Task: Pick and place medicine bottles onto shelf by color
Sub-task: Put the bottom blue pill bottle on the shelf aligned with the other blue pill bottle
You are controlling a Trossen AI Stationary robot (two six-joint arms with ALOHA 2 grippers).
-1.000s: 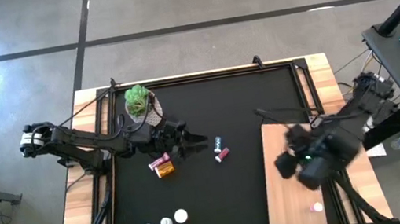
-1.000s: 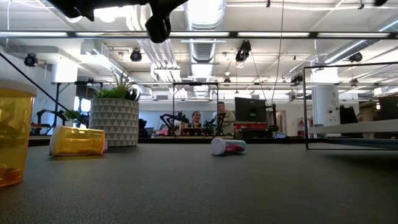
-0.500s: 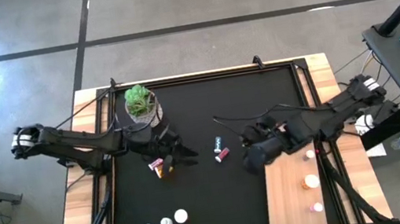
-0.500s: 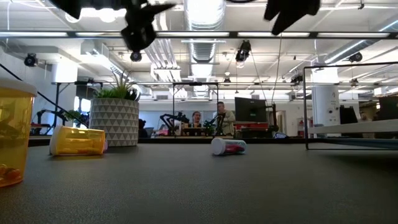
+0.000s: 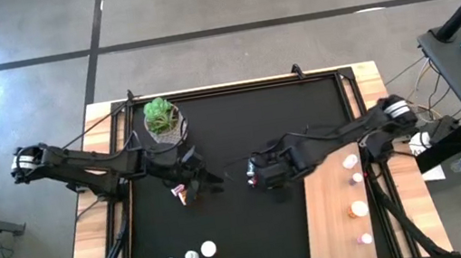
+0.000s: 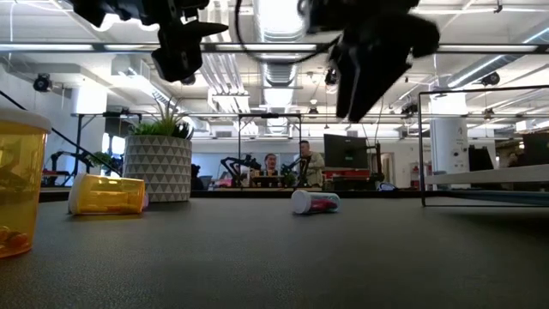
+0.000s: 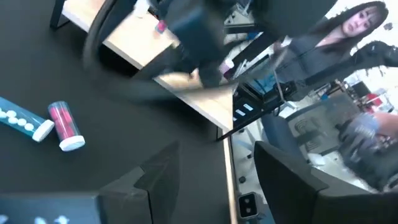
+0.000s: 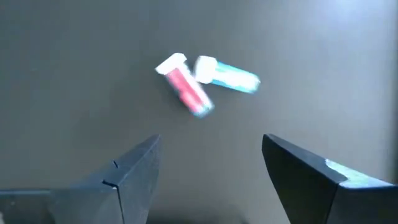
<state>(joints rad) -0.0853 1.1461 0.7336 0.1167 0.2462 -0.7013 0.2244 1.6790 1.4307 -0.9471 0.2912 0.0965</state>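
A pink bottle (image 8: 185, 87) and a teal-banded bottle (image 8: 230, 74) lie on their sides, end to end, on the black mat (image 5: 239, 128). My right gripper (image 8: 211, 174) hovers open above them and hides them in the high view (image 5: 256, 175). My left gripper (image 5: 206, 178) stands open above the mat (image 7: 214, 180), next to an amber and a pink bottle (image 5: 182, 191) that lie partly under it. Three white bottles (image 5: 192, 256) stand near the front edge. The shelf (image 5: 341, 222) lies at the right and carries several bottles (image 5: 359, 209).
A potted plant (image 5: 160, 119) stands at the mat's far left. In the low view an amber bottle (image 6: 107, 194) lies by the pot and another (image 6: 17, 184) stands close to the camera. People sit in the room behind. The mat's far middle and far right are bare.
My right gripper has swung from over the shelf toward the table's left, come down and rolled, and now hangs over the pink and teal-banded bottles. My left gripper has drawn back a little toward the left and tipped. No bottle has moved.
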